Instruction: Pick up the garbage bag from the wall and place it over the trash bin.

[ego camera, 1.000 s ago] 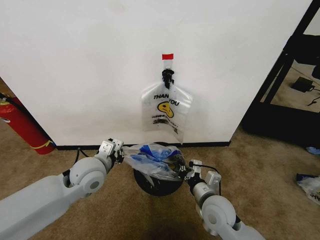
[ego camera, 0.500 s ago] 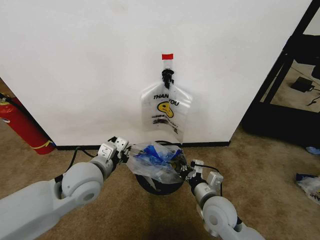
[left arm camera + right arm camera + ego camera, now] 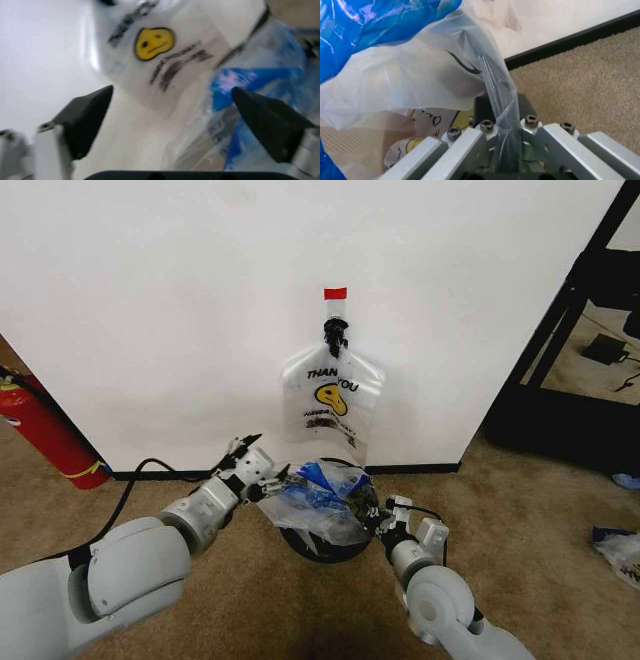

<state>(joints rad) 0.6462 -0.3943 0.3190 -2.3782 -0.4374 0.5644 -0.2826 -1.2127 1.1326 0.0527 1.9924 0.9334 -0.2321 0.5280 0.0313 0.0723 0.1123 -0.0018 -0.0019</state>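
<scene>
Your right hand pinches the flimsy, slippery garbage bag over the trash bin; your left hand, spread, should catch the clear rim.

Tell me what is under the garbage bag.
Under the garbage bag sits the trash bin, dark and round, on the carpet. The bag covers its top and inside, so any contents cannot be seen.

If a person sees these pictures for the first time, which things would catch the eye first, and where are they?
First, the crinkled garbage bag with blue patches, stretched over the black trash bin at the foot of the wall. The right pincer is shut on its edge; the left pincer stands open at its other side. Above hangs a "THANK YOU" bag bundle with a yellow smiley.
</scene>
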